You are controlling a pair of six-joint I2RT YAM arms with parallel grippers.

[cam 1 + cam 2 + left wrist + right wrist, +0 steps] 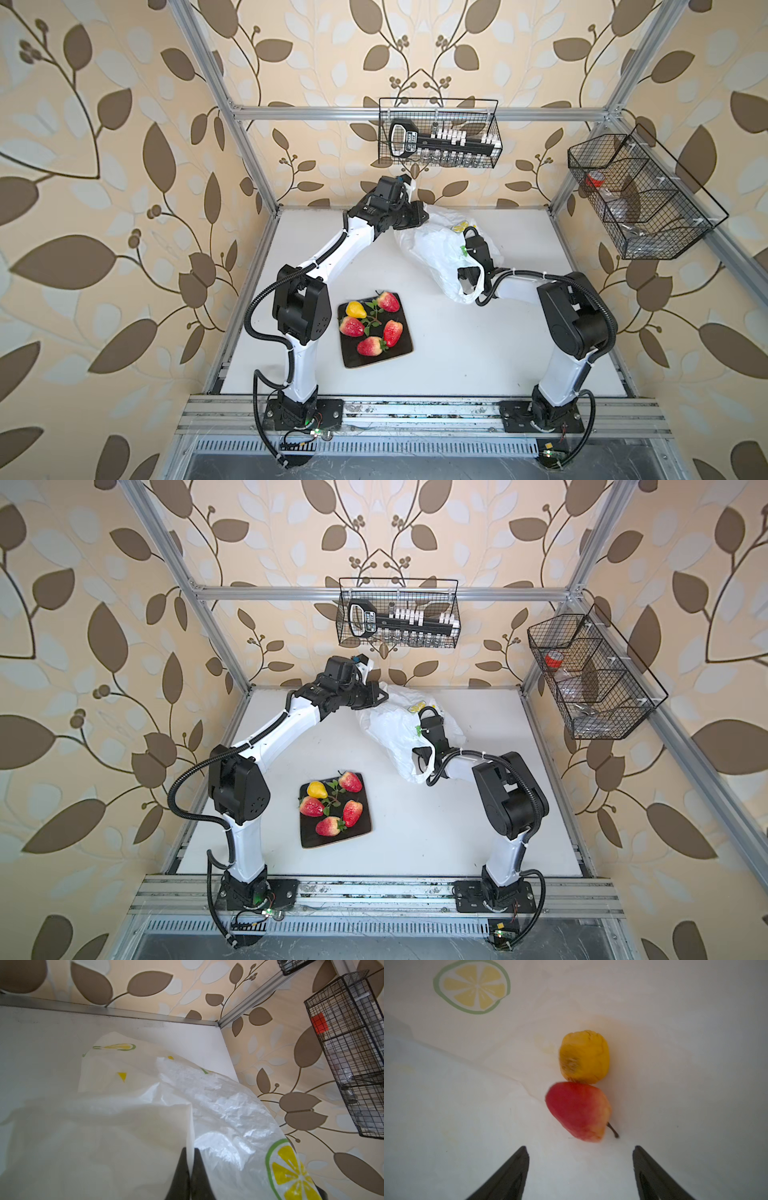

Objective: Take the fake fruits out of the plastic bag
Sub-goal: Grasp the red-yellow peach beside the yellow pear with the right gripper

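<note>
— White crinkly plastic bag (432, 245) lies at the bench (478, 353) rear in both top views; any writing?
— Only a label on the tool (405, 139) in the wire basket (457, 163), unreadable. Five fake fruits (392, 332) sit on the black tray (353, 357).
— Left wrist view?
— Left pincer (190, 1167) clamped shut on a bag fold.
— Right wrist?
— Inside the bag, right pincer (580, 1148) spread wide, empty, near a red fruit (577, 1111) touching a yellow fruit (584, 1056); top views hide both.

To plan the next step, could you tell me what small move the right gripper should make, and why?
Probably ease the right gripper forward around the red plastic fruit: its jaws stand open just short of it, while the left gripper pinches the white lemon-print plastic bag.
</note>
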